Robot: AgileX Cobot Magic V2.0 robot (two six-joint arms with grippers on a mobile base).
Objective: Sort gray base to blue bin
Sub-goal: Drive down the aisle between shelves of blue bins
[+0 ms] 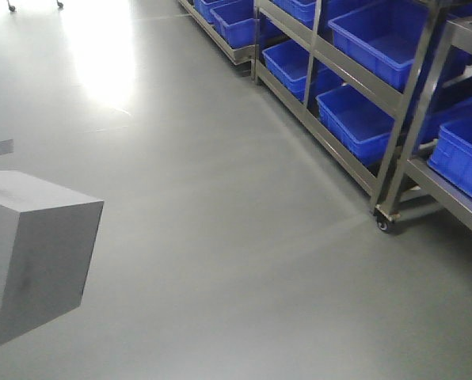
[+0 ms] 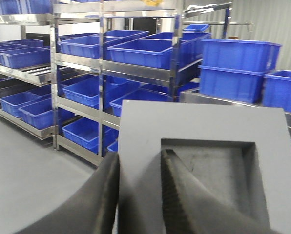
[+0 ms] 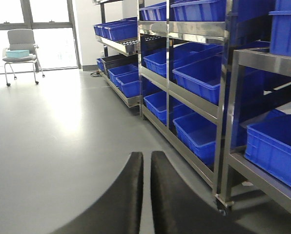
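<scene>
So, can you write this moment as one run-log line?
left claw: shut on gray base, one finger in recess | right claw: shut, empty | blue bins: on racks, base not in any

We're calling this warehouse or stockroom, industrial for sure. Long rows of steel racks, one on casters, shelves packed with identical blue bins, some stacked two high. Smooth glossy gray floor, wide open aisle. Big windows at far end, lone office chair parked by them.
</scene>
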